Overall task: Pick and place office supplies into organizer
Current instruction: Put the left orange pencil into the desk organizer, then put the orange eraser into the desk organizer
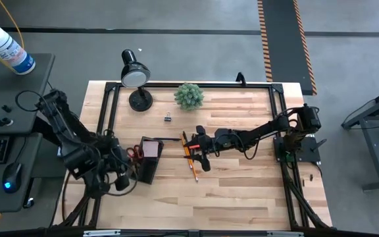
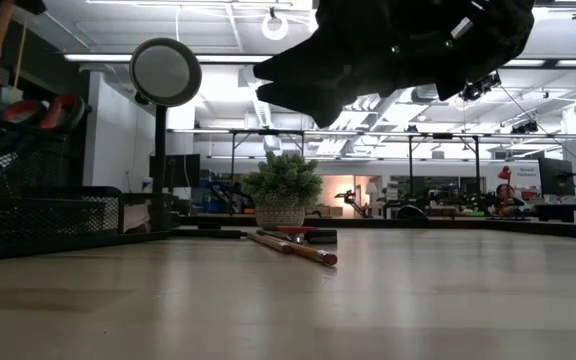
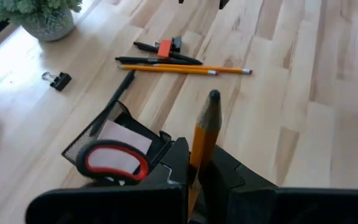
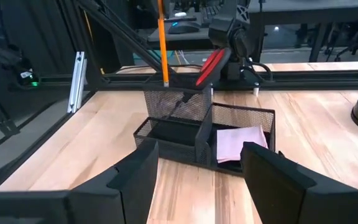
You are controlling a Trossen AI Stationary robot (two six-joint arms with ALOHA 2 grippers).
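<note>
High view puts the pencils (image 1: 191, 158) flat on the bare wood just right of the organizer (image 1: 149, 160), lying side by side with a dark pen (image 1: 174, 139) and a small orange-red block (image 3: 165, 48) at their far ends, their long axis running near-to-far with a slight lean to the right as it comes near. The right gripper (image 1: 201, 149) hangs directly over this cluster, fingers spread wide and holding nothing, so it is plainly the nearer arm for the next pick; its jaws would need to straddle the pencils across their length. The organizer itself already carries the red-handled scissors (image 3: 115, 160) and the pink sticky-note pad (image 4: 239, 140) in separate compartments. At its near-left end the left gripper (image 3: 197, 171) is clamped shut on one upright pencil (image 3: 205, 132), which the right wrist view shows standing vertically above the mesh cup, so it looks about ready to be let go. A small binder clip (image 1: 167, 118) lies apart, farther back, nearer the plant (image 1: 189, 96) and the desk lamp (image 1: 135, 74).
</note>
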